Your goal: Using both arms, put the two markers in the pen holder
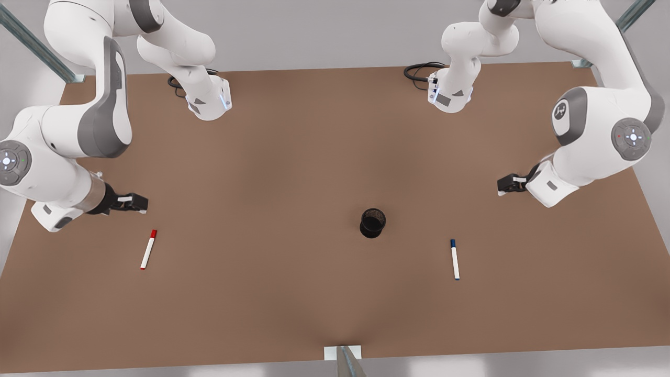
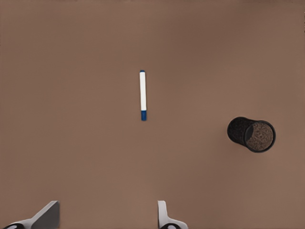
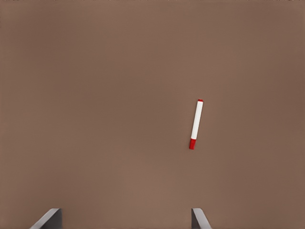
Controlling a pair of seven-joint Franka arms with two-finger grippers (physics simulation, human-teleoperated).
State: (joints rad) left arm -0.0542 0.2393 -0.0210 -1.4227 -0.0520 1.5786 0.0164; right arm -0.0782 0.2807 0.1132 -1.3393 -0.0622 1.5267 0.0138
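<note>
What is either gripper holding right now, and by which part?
Nothing. Left gripper and right gripper are both open; blue marker and red marker lie on the table.

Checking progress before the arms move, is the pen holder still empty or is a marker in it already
Empty. The pen holder stands upright with nothing inside; the red marker and blue marker both lie flat on the table.

A brown table (image 1: 293,157) carries black cables (image 1: 419,70) at its far edge, with grey metal struts (image 1: 31,44) beyond.
</note>
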